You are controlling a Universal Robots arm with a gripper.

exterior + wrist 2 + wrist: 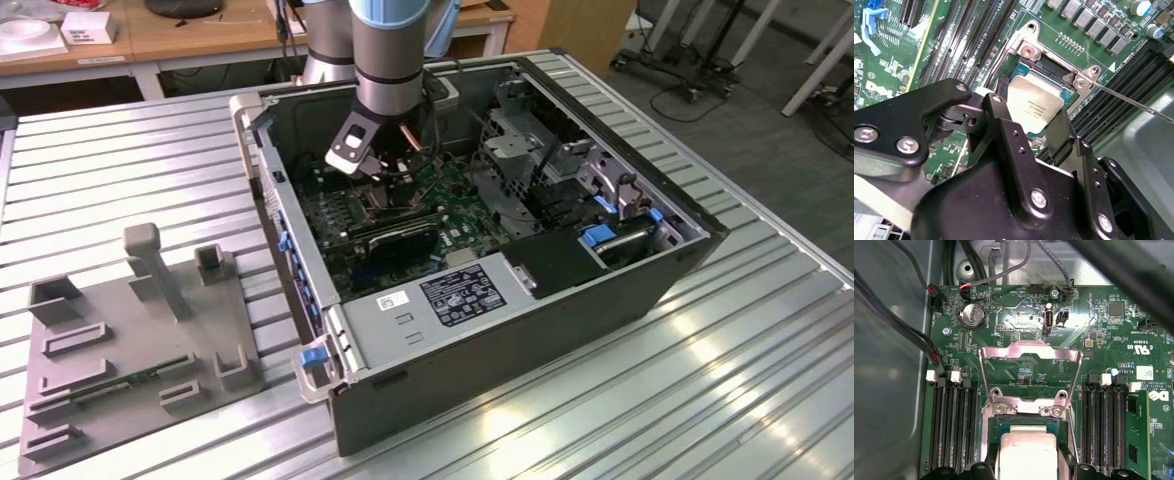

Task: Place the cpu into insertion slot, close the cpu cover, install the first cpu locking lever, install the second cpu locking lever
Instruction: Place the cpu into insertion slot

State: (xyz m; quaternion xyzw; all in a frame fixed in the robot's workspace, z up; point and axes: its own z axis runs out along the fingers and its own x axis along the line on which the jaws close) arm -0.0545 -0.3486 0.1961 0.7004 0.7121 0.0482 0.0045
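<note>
My gripper (1030,114) is down inside the open computer case (574,300), over the green board (461,195). In both wrist views its black fingers (1000,117) press on two opposite edges of the cpu (1035,104), a small silver-tan square. The cpu (1027,452) sits at the insertion slot (1026,421), with the socket's dark edge (1046,70) showing around it; I cannot tell whether it is fully seated. The cpu cover (1029,356) stands swung open beyond the slot. A thin locking lever (1134,102) sticks out sideways from the socket's corner.
Long black memory slots (954,425) flank the socket on both sides. Cables (914,335) run along the case wall, and a coin battery (972,315) sits on the board. A grey fixture plate (134,340) with upright posts lies on the ribbed table at the exterior view's left.
</note>
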